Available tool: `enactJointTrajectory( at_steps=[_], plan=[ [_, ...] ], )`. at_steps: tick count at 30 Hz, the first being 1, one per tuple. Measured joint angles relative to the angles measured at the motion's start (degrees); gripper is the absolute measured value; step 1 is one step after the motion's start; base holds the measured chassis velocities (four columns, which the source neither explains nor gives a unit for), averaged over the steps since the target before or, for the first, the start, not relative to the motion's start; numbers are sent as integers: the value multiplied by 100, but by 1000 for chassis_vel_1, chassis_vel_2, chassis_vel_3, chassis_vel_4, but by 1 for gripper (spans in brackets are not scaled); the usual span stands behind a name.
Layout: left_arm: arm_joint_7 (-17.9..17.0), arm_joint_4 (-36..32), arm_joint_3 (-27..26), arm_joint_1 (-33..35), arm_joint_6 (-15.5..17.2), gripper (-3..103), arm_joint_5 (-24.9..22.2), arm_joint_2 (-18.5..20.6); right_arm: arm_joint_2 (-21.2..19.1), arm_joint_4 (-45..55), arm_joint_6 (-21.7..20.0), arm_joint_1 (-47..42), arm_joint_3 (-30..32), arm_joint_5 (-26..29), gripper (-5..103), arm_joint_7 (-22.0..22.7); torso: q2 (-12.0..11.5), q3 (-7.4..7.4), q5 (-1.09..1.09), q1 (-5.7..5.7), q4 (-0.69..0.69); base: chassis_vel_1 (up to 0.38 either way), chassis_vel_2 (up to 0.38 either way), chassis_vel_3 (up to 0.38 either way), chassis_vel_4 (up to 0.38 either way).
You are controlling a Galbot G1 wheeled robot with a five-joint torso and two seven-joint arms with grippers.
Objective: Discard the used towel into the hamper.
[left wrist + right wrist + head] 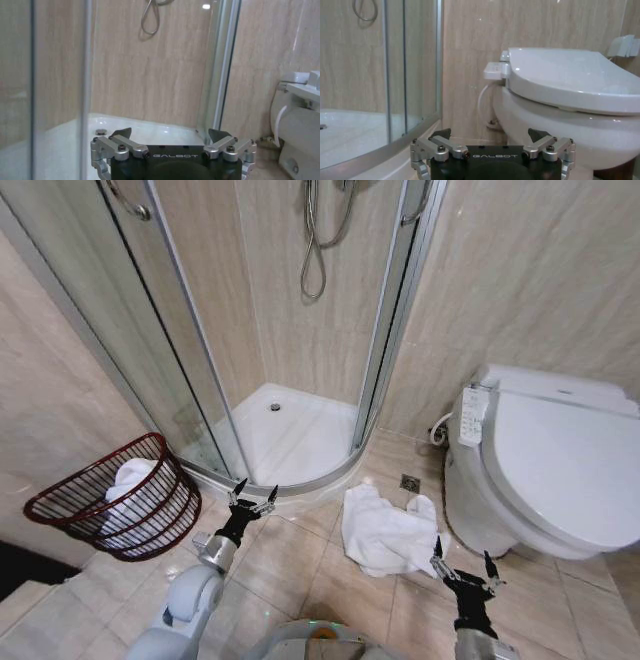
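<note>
Both grippers, left (253,496) and right (464,565), are held released above the floor (290,565), the towel (385,530) between them, the hamper (115,500) beside the shower tray (300,430).

A crumpled white towel (385,532) lies on the floor tiles, well apart from the dark red-brown wire hamper (85,502).

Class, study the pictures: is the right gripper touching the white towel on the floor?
Apart. In the head view the right gripper, fingers open, sits nearer the robot than the towel, with its left fingertip in front of the cloth's edge.
</note>
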Motion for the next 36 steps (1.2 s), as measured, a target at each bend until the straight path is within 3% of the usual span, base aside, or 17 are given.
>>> enactJointTrajectory(
  at_steps=[7,14,18,21,30,36],
  plan=[
    [-16,14,-51,24,-27,100,-7,-46,-266,-338,-266,254,126,246,100,-212,0,0,0,0,0,-21,-19,16,17],
    [-22,36,-123,30,-49,100,-13,-61,-802,-625,-1346,857,367,1048,100,-1194,0,0,0,-1,1,0,0,0,0],
    [-28,64,-130,19,-68,100,-15,-70,-910,-813,-1785,1264,396,1112,100,-1509,0,0,0,-1,-1,0,0,0,0],
    [-32,115,-140,-4,-89,100,-15,-67,-1120,-1209,-2489,1979,404,1142,100,-1961,-1,0,0,-1,1,0,0,0,0],
    [-42,125,-266,-21,-92,100,-38,-58,-1688,-2217,-3216,2948,221,1005,100,-2525,-1,1,2,0,1,0,0,0,0],
    [-46,167,-378,-49,-93,100,-82,-65,-2281,-2964,-3550,3398,-105,991,100,-3547,0,0,2,0,0,0,0,0,0]
  ],
)
